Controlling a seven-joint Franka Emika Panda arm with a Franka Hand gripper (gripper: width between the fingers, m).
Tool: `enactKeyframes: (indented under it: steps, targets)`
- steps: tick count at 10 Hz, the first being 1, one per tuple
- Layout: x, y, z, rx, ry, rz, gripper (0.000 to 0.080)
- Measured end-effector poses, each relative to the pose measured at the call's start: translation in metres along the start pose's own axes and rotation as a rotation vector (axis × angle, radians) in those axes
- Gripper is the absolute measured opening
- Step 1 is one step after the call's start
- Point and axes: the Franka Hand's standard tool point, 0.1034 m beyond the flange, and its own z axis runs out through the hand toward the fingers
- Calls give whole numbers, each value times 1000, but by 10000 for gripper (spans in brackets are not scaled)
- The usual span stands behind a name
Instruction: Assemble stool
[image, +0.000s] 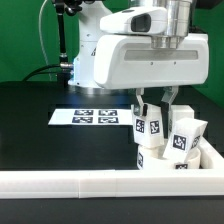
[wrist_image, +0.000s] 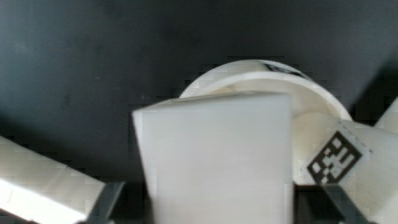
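Note:
My gripper (image: 155, 107) is shut on a white blocky stool leg (image: 143, 128) with a black-and-white tag and holds it upright over the round white seat (image: 160, 160) near the exterior view's right. In the wrist view the leg (wrist_image: 214, 150) fills the space between my gripper's (wrist_image: 217, 206) dark fingers, and the seat's ring rim (wrist_image: 267, 82) shows behind it. Another tagged leg (image: 184, 136) leans on the seat just to the right, and it also shows in the wrist view (wrist_image: 338, 160). I cannot tell whether the held leg touches the seat.
The long white L-shaped rail (image: 90, 181) runs along the front and turns up the right side, close around the seat; it also shows in the wrist view (wrist_image: 36, 185). The marker board (image: 95, 116) lies flat on the black table to the left.

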Motion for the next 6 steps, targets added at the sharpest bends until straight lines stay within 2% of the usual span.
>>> enactKeyframes:
  steps: [6]
  targets:
    - [0,-3,1,3,0,631,338]
